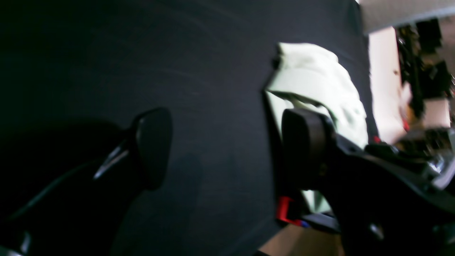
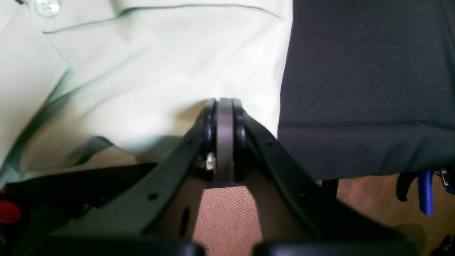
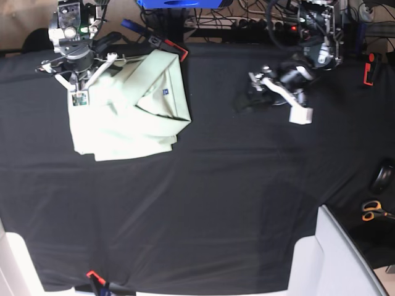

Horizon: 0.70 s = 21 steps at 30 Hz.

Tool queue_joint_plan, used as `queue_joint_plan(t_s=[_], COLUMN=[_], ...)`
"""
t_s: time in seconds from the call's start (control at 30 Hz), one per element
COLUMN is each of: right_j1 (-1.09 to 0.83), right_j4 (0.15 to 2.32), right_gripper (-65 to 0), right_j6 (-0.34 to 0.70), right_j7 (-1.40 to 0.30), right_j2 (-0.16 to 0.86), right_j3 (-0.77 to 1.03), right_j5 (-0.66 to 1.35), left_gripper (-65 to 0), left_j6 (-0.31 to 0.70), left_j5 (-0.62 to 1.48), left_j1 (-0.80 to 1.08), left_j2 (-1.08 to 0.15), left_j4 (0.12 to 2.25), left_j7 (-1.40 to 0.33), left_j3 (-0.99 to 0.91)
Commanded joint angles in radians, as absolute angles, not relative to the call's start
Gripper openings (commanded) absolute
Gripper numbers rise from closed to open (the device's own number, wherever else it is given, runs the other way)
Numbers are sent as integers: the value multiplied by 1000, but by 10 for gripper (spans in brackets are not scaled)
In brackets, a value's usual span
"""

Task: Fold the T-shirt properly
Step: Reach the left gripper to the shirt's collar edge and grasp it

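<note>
Folding underway: right gripper (image 2: pixel 224 106), jaws pressed together, at the T-shirt (image 3: pixel 126 108) edge; cloth pinched? Cannot tell. Left gripper (image 1: pixel 227 149), jaws spread, moving over the counter (image 3: pixel 216 203). Next likely another fold across.

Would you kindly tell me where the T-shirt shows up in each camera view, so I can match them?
Left wrist: T-shirt right of centre, a pale bundle beyond the open left gripper.
Right wrist: T-shirt fills the upper left, with the right gripper shut on its edge.
Base: T-shirt upper left.
Shared landmark: the black tablecloth beneath it.
</note>
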State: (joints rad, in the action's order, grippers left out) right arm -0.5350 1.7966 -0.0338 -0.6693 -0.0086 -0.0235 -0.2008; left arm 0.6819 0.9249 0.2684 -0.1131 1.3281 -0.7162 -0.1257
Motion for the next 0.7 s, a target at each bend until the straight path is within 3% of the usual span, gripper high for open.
queue_joint_plan(t_s=[0.0, 0.23, 0.67], right_j1=[-536, -536, -535], right_j4=[1813, 1813, 1813], right_gripper=[-647, -647, -647], right_j6=[-38, -38, -38], right_j7=[-650, -650, -648], right_j2=[-8, -8, -7], right_j3=[-21, -21, -21], right_j5=[-206, -206, -206], left_gripper=[-166, -165, -170], left_j6=[698, 698, 674], left_j5=[951, 952, 944], left_j1=[245, 193, 147], left_j2=[-114, -91, -62], left_j4=[1337, 1334, 1156], left_j7=[-702, -702, -751], left_j3=[-102, 73, 76])
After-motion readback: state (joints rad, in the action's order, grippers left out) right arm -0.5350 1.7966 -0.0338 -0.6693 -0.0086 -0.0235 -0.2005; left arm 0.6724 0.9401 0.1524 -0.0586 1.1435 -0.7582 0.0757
